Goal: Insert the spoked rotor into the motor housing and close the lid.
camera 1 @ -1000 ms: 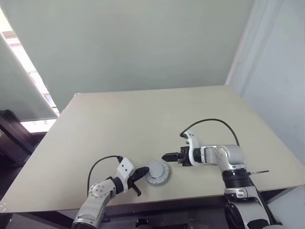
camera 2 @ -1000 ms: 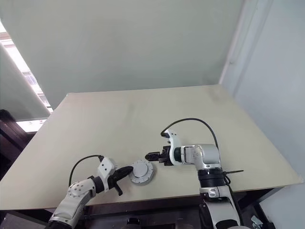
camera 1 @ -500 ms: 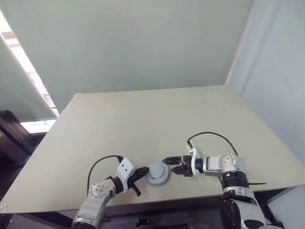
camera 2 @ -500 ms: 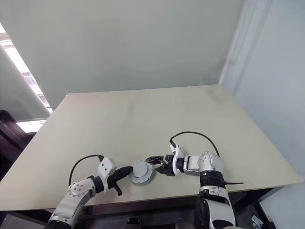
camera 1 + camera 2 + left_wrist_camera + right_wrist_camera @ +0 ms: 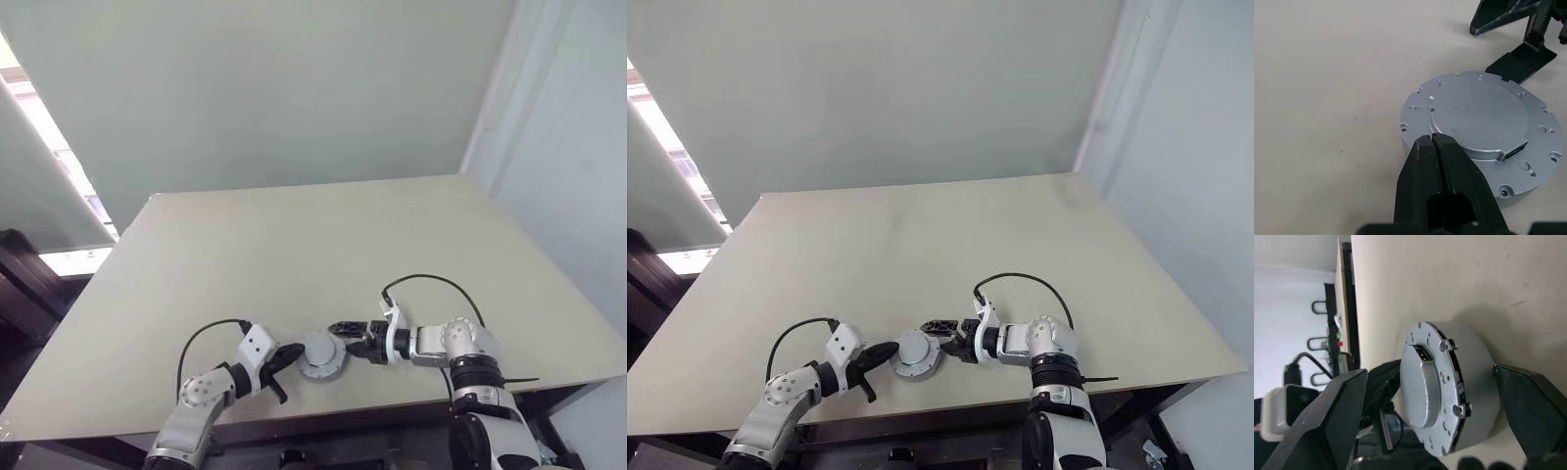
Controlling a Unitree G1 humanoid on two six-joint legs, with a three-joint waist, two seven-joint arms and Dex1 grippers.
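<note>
Head views: grey lid (image 5: 322,354) is sitting on the housing near the table's (image 5: 294,245) front edge. Left gripper (image 5: 291,353) is resting against its side, right gripper (image 5: 342,334) is flanking it.

Left wrist: left fingers (image 5: 1431,152) pressed together, touching the lid's rim, holding nothing.

Right wrist: fingers (image 5: 1342,406) spread wide around the lid, not touching.

Judging: closing step in hand; next, squeeze/seat lid evenly. Rotor probably inside.

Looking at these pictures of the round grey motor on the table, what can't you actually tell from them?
- Inside of the round grey metal motor assembly: its flat lid covers it in both wrist views, so the rotor is unconfirmed.
- Contact of the shut left gripper with the rim: its own fingers hide it.
- Head views: the assembly's details are too small.
</note>
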